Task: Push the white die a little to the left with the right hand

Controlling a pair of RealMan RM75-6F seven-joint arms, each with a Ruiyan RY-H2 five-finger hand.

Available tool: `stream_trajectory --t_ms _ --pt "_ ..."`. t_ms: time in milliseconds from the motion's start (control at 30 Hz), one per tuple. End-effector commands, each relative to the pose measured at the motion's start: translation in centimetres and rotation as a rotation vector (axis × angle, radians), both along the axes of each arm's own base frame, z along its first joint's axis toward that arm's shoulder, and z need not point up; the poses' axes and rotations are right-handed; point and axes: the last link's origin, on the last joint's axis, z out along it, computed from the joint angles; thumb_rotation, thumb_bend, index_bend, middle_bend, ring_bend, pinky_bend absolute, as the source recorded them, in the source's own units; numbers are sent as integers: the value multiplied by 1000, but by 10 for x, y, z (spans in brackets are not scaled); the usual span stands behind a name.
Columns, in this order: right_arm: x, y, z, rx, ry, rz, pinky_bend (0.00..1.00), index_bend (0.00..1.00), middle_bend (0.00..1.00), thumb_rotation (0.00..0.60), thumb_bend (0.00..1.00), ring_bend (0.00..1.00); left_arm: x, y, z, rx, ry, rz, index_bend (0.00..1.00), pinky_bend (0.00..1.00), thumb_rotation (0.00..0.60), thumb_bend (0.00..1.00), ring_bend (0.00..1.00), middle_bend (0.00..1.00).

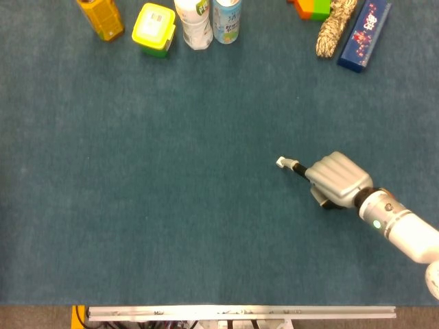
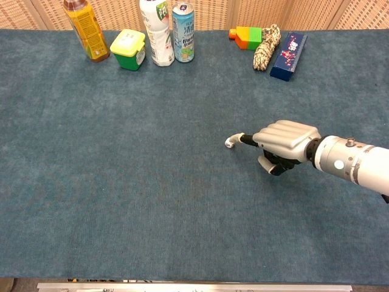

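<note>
Right hand (image 2: 284,140) fingertip touches white die (image 1: 280,162), mid-table

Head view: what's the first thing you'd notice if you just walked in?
The silver right hand at the right of the blue table, one finger stretched left onto a tiny white die. Next, the colourful row along the far edge: a yellow-lidded jar, a can and a dark blue box.

White die (image 1: 280,162) behind fingertip, barely discernible

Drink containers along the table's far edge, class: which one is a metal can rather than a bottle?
The blue-and-white can, rightmost of the three drinks: it has a flat pull-tab top, unlike the white-labelled bottle and the orange bottle.
</note>
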Motion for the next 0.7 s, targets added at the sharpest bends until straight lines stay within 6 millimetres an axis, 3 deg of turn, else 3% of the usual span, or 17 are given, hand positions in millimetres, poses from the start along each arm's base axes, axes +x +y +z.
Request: stream_trajectory --t_ms 33,233,433,500,633,700 --pt "3 1 11 -40 -29 15 1000 16 1000 600 658 1000 0 0 1 3 -2 -2 34 35 600 202 117 97" --pt "-2 5 45 -164 -37 33 1000 16 1000 600 655 1000 0 1 0 0 -2 -3 34 35 600 203 117 97" --pt "-30 8 95 -432 -58 -29 1000 16 993 600 605 1000 -1 3 0 3 -6 -7 34 35 600 203 117 97" --pt "-41 9 109 -511 -70 -52 1000 16 951 600 557 991 -1 4 0 2 -6 -8 34 35 600 202 117 97" --pt "-68 15 135 -655 -39 -72 988 16 810 600 502 849 1 5 -1 -2 -8 -14 34 35 600 203 117 97" --pt "-78 20 142 -687 -16 -80 901 16 698 600 490 724 1 6 -1 -4 -8 -15 34 35 600 203 117 97"
